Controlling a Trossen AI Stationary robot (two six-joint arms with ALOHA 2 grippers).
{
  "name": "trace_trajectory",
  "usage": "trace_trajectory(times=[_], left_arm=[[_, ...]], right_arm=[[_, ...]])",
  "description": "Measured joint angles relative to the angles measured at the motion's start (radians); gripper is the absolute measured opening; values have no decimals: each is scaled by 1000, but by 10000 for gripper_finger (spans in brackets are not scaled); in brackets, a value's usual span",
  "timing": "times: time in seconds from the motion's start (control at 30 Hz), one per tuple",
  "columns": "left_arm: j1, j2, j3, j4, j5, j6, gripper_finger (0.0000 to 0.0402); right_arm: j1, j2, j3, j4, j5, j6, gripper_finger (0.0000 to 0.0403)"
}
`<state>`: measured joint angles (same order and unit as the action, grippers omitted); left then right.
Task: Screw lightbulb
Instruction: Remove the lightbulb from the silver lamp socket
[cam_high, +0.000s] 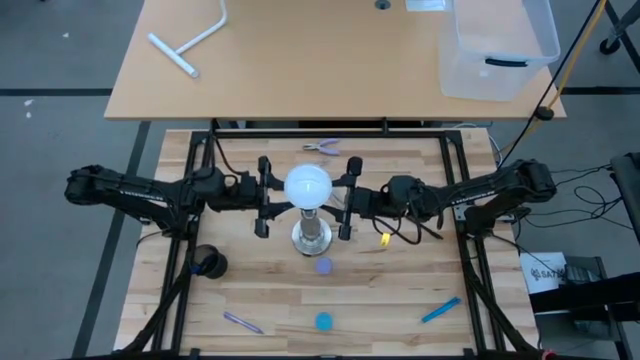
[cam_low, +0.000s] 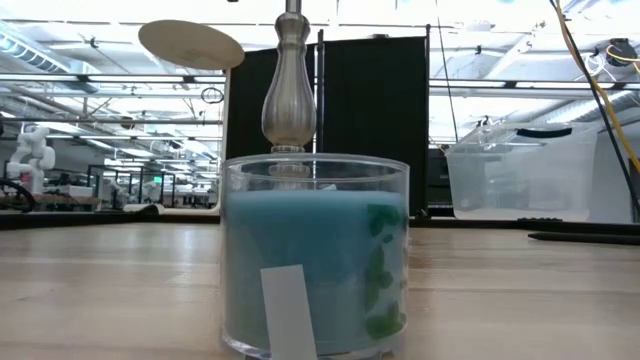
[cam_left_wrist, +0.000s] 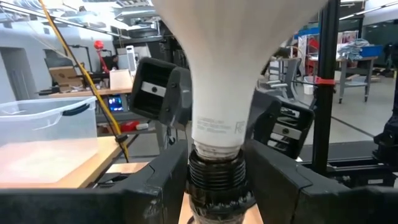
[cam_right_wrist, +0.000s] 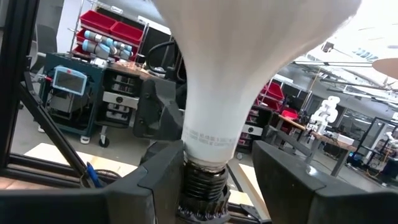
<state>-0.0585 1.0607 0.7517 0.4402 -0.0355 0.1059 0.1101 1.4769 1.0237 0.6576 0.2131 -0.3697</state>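
Observation:
The white lightbulb (cam_high: 307, 186) stands upright with its screw base in the black top (cam_left_wrist: 214, 177) of the silvery socket stand (cam_high: 312, 238), mid-table. My left gripper (cam_high: 272, 197) comes level from the table's left and is shut on that black top. From the right comes my right gripper (cam_high: 340, 198), open. Its fingers stand on either side of the same black top (cam_right_wrist: 202, 183), just under the bulb's neck (cam_right_wrist: 211, 134). A gap shows beside one of those fingers. The low view shows only the stand's post (cam_low: 290, 90). My left gripper pinches the stand's black socket top (cam_left_wrist: 193, 180) between its two fingers, one on each side, just below the bulb's neck. The fingers come level from the table's left. The stand is upright on its round base on the table. Whether my right gripper's one near finger (cam_right_wrist: 165, 180) touches the socket, I cannot tell.
A glass candle jar (cam_low: 315, 255) with blue wax stands near the front edge (cam_high: 323, 321), ahead of the stand. Pliers (cam_high: 322, 148) lie at the far side, with a blue pen (cam_high: 440, 310), a purple pen (cam_high: 243, 322) and a black cup (cam_high: 208, 263) nearer. A clear bin (cam_high: 495, 50) sits on the far table.

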Motion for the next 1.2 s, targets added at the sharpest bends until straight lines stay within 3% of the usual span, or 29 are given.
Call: trace_trajectory(times=[1.03,1.2], left_arm=[[-17,-38,0,-46,-113,18,163],[-21,-81,0,-113,-130,8,163]], right_arm=[[-16,-31,0,-72,57,-9,185],[0,-32,0,-97,147,-53,185]])
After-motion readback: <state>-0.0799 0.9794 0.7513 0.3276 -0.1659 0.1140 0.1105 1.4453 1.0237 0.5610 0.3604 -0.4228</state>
